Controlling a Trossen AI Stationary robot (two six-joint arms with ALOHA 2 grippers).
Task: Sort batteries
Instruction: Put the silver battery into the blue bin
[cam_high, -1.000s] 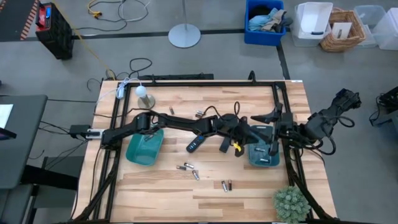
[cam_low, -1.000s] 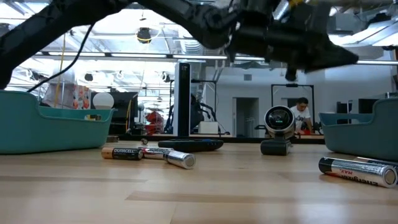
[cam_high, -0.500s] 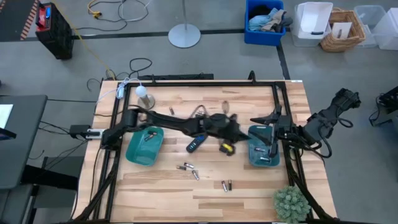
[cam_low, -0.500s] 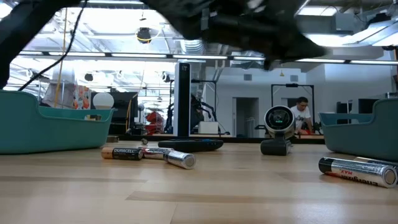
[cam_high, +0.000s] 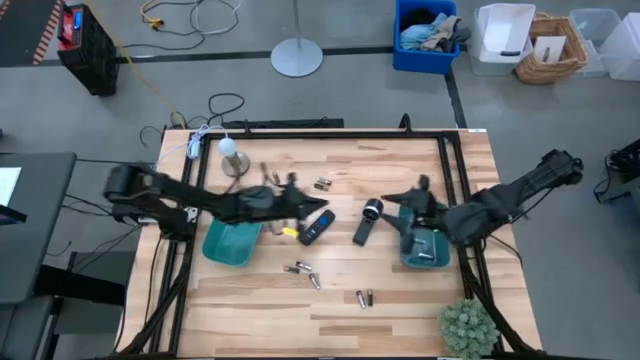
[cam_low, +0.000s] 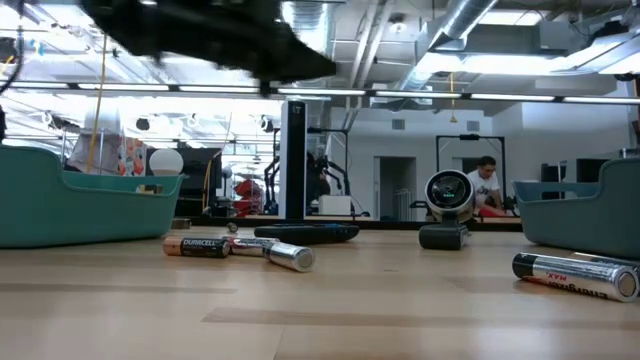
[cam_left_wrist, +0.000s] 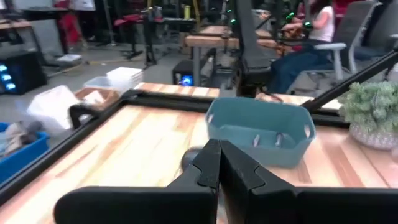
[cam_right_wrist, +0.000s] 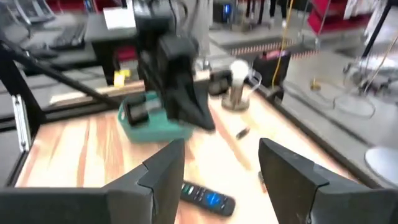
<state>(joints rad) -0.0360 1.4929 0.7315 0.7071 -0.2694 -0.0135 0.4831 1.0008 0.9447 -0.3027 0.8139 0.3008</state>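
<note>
While your left gripper (cam_high: 292, 205) hangs above the table just beside the left teal tray (cam_high: 232, 241), near the black remote control (cam_high: 316, 227), its jaws are pressed together with no gap between the tips, and you cannot tell whether anything is pinched there. In the left wrist view that gripper (cam_left_wrist: 219, 163) faces across the wood toward the right teal tray (cam_left_wrist: 259, 131), where two small cells (cam_left_wrist: 266, 140) lie inside. Your right gripper (cam_high: 408, 207) sits over the far end of the right teal tray (cam_high: 421, 250), and its wrist view shows its fingers (cam_right_wrist: 163, 174) spread wide with nothing between them. Most of the batteries are loose on the wooden table (cam_high: 340, 300): a pair (cam_high: 322, 184) lies near the far middle, three (cam_high: 302, 272) lie just in front of the remote, and two more (cam_high: 364, 297) lie side by side closer to the near edge. From table height you see a Duracell cell (cam_low: 196, 246) lying next to a silvery cell (cam_low: 287, 256), and another labelled cell (cam_low: 574, 275) at the right in front of the right tray. The black flashlight (cam_high: 366, 221) lies between the remote and the right tray. At least one cell (cam_high: 236, 220) shows in the left tray. A small potted plant (cam_high: 467, 327) stands at the near right corner.
</note>
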